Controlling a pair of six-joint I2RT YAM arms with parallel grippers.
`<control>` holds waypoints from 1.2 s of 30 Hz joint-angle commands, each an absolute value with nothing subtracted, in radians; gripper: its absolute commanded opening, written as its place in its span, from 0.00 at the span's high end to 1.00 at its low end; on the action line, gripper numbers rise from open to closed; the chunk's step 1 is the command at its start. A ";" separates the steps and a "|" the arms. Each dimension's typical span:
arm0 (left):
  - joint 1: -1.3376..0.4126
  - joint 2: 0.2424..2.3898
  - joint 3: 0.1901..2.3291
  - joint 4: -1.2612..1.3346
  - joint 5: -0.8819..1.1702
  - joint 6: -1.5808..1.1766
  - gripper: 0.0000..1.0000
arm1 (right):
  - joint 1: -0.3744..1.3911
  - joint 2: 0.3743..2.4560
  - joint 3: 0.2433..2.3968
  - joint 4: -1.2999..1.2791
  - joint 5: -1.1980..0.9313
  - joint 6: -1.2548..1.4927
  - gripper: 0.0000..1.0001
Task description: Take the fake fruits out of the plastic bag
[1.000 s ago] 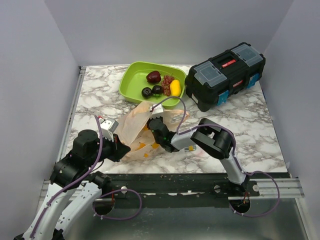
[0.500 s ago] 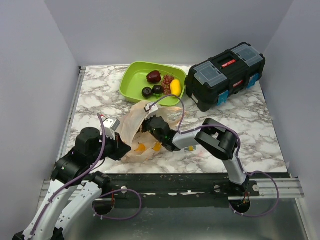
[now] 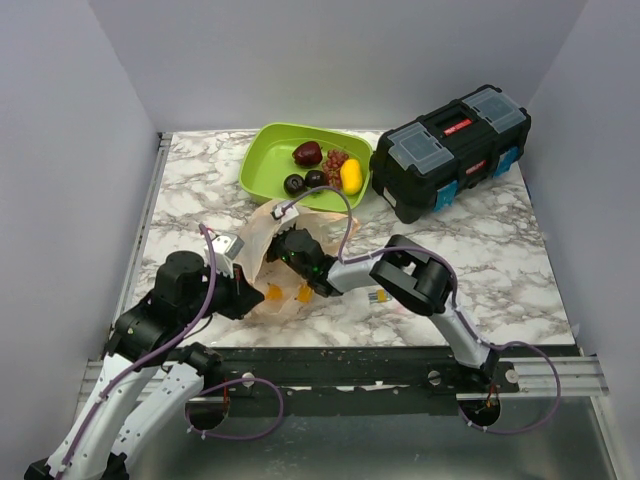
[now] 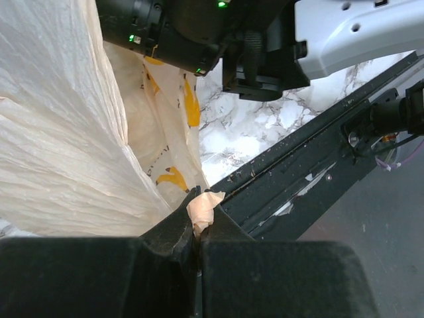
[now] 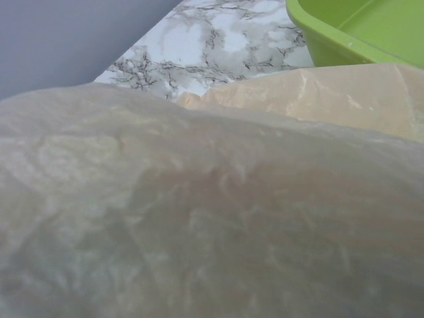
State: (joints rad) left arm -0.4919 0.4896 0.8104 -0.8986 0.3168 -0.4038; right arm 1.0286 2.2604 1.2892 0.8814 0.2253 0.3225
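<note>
Crinkly plastic bag [image 3: 258,255] is clamped in the closed left gripper [image 4: 197,224], seemingly anchored for the right gripper [image 3: 284,250] at its mouth, whose opening I cannot tell; fake fruits [image 3: 322,168] lie beyond it in the tray [image 3: 268,162].

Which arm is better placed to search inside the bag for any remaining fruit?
Right, probably. The right gripper sits at the plastic bag opening, and its camera sees mostly bag film. The left gripper is clamped shut on the bag's edge, anchoring it.
</note>
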 commanded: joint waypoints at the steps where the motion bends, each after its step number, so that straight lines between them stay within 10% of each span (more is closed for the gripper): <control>1: -0.489 0.471 0.801 -0.879 0.347 -0.391 1.00 | 1.036 2.325 1.358 0.864 0.240 0.339 0.06; 10: -0.488 0.485 0.802 -0.880 0.350 -0.390 1.00 | 1.037 2.449 1.560 0.761 0.252 0.352 0.07; 36: -0.487 0.483 0.804 -0.884 0.336 -0.394 1.00 | 1.035 2.306 1.459 0.720 0.206 0.311 0.63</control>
State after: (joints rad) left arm -0.4908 0.4873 0.8093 -0.8833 0.3252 -0.3931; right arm 1.0393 2.4062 1.5497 0.7136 0.2474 0.3202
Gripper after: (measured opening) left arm 0.006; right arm 0.699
